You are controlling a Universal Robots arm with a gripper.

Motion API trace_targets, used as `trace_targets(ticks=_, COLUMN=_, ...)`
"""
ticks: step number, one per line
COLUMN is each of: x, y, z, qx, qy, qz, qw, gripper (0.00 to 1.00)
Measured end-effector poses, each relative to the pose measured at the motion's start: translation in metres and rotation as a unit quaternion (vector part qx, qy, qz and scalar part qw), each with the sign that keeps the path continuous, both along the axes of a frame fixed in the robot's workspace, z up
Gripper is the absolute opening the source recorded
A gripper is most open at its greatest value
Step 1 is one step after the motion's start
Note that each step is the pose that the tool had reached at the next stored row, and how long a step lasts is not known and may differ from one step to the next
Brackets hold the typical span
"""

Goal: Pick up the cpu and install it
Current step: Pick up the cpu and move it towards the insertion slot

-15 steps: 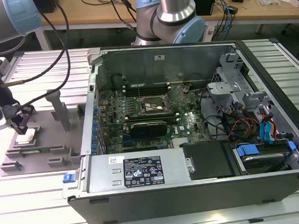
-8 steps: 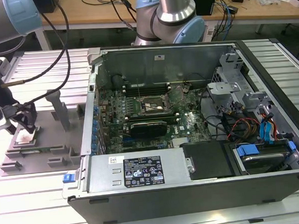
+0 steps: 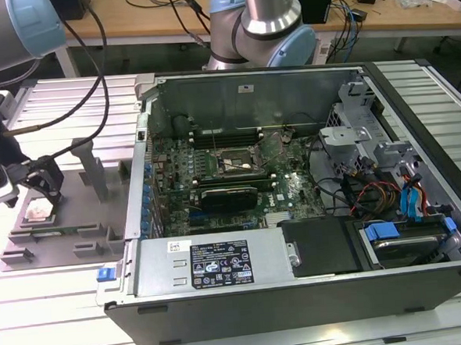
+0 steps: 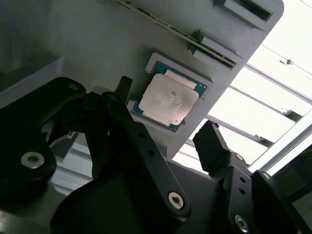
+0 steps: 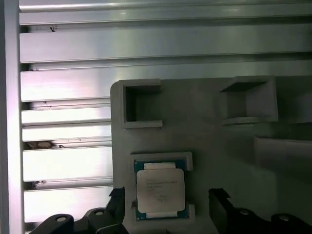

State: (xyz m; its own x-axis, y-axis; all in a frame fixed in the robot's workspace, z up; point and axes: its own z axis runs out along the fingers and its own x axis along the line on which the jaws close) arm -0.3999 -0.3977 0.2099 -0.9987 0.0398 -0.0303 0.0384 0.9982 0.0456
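The cpu (image 3: 37, 209), a small square chip with a pale silver top, lies in a recess of the grey fixture tray (image 3: 85, 220) at the exterior view's left. My gripper (image 3: 42, 190) hovers just over it, open. In both wrist views the cpu (image 4: 168, 100) (image 5: 160, 191) sits flat in its pocket with a black fingertip (image 4: 124, 87) on one side and the other fingertip (image 4: 210, 134) opposite, neither touching it. The gripper (image 5: 166, 197) straddles the chip with a gap on each side.
An open computer case (image 3: 300, 293) fills the middle and the exterior view's right, with the motherboard and its dark socket (image 3: 238, 163) inside. The tray (image 5: 209, 131) has other pockets and upright posts (image 3: 89, 161). Slatted aluminium table (image 5: 68, 165) lies underneath.
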Motion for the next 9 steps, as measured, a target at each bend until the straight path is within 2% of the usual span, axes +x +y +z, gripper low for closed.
trace_targets(ticks=2, x=0.0001, y=0.0001, z=-0.0058, qx=0.0000, qy=0.0000, qz=0.010, qw=0.9999, gripper=0.78)
trace_targets(ticks=5, x=0.0001, y=0.0034, z=-0.0183, qx=0.0000, qy=0.0000, qz=0.014, qw=0.9999, gripper=0.78)
trace_targets(ticks=7, x=0.0000, y=0.0044, z=-0.0233, qx=0.0000, qy=0.0000, qz=0.014, qw=0.9999, gripper=0.78)
trace_targets(ticks=9, x=0.0001, y=0.0048, z=-0.0250, qx=0.0000, qy=0.0001, qz=0.014, qw=0.9999, gripper=0.78)
